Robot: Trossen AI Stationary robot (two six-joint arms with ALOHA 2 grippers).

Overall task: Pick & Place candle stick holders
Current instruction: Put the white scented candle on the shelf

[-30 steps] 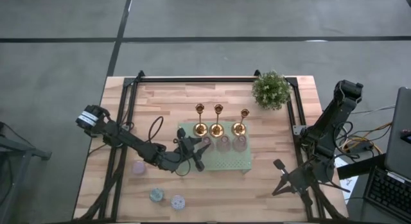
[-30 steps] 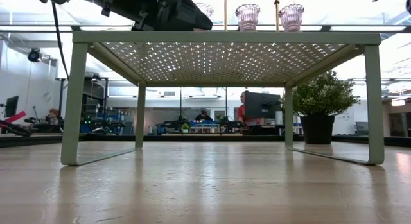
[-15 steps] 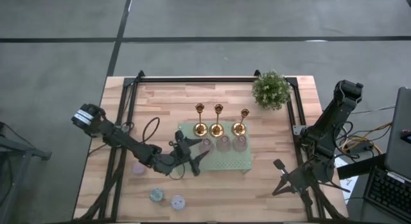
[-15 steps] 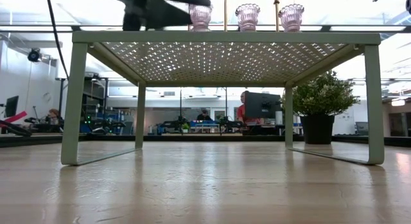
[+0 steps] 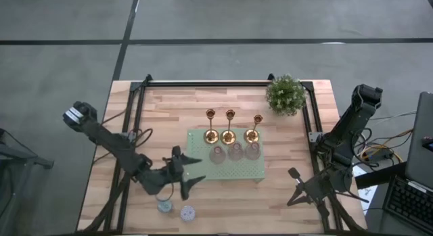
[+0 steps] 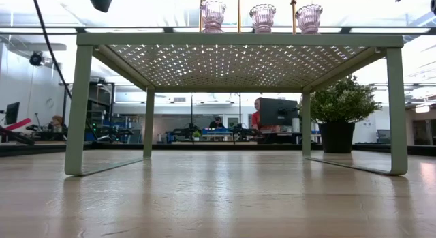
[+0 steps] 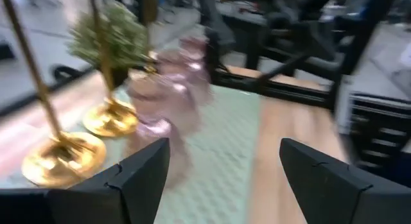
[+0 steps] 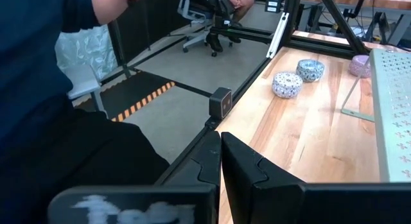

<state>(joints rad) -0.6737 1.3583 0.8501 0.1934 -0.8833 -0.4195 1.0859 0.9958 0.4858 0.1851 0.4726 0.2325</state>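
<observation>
Three gold candle stick holders stand in a row on the far part of a pale green mesh rack. In front of them three pinkish glass holders stand on their bases on the same rack, also in the low view. Two small pastel holders sit on the table near its front edge. My left gripper hovers open just off the rack's left near corner, with nothing between its fingers. My right gripper waits shut at the right.
A potted plant stands at the far right corner. A black frame runs along the table's far and side edges. The right wrist view shows the pastel holders and a person in dark clothing beside the table.
My left gripper has opened and let go of the leftmost pinkish glass holder, then drawn back toward the table's left and near edge while rising. The holder stays upright on the rack beside the other two.
</observation>
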